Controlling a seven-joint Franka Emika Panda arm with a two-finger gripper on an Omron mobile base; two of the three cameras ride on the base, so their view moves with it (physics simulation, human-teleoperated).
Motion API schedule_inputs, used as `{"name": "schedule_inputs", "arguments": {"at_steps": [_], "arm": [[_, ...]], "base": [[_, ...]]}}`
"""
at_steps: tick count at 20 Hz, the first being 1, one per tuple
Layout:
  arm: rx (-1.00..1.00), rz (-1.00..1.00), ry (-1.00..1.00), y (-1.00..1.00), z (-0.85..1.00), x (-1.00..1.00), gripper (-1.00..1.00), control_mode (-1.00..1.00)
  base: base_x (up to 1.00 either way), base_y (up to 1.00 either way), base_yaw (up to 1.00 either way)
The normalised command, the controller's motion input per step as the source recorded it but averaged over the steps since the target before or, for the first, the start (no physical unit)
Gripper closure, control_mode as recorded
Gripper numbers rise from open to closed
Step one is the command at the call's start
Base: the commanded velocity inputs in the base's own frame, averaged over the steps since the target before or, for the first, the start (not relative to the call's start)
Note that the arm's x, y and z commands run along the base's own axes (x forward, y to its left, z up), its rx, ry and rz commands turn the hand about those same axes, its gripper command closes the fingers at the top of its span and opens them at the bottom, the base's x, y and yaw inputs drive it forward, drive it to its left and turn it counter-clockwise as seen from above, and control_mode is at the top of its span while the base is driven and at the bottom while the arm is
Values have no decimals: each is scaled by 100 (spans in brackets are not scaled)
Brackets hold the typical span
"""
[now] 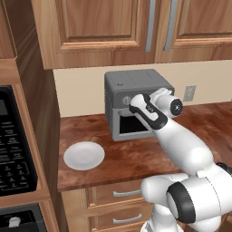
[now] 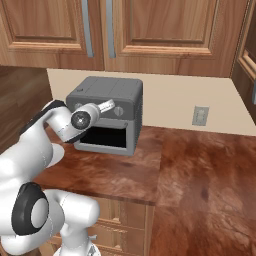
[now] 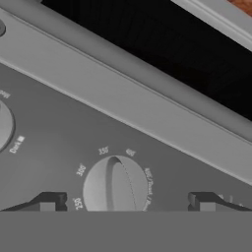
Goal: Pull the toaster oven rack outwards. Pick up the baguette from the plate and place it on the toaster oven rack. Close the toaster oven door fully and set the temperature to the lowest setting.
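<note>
Where wood cabinets (image 1: 113, 27) hang, toaster oven (image 1: 136, 86) on brown counter (image 1: 131, 156)

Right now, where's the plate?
In the left base view, the plate sits on the counter, left of and in front of the toaster oven, near the counter's front edge.

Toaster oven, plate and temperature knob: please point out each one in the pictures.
toaster oven (image 1: 136, 81), left base view, on its dark-grey top panel.
plate (image 1: 84, 155), left base view, on its bare white middle.
temperature knob (image 3: 115, 184), hand view, on its raised ridge, between the open gripper's tips.
</note>
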Motion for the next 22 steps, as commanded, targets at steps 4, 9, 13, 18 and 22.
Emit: {"name": "schedule_inputs", "arguments": {"at_steps": [4,9,13,18,22], "arm": [[0,0,0,0,0,0,-100,-100],[0,0,0,0,0,0,-100,-100],[0,0,0,-19,0,0,-100,-100],[0,0,0,-1,0,0,-100,-100],[0,0,0,0,0,0,-100,-100]], "base": [[0,0,0],[0,0,0],[0,0,0],[0,0,0],[0,0,0]]}}
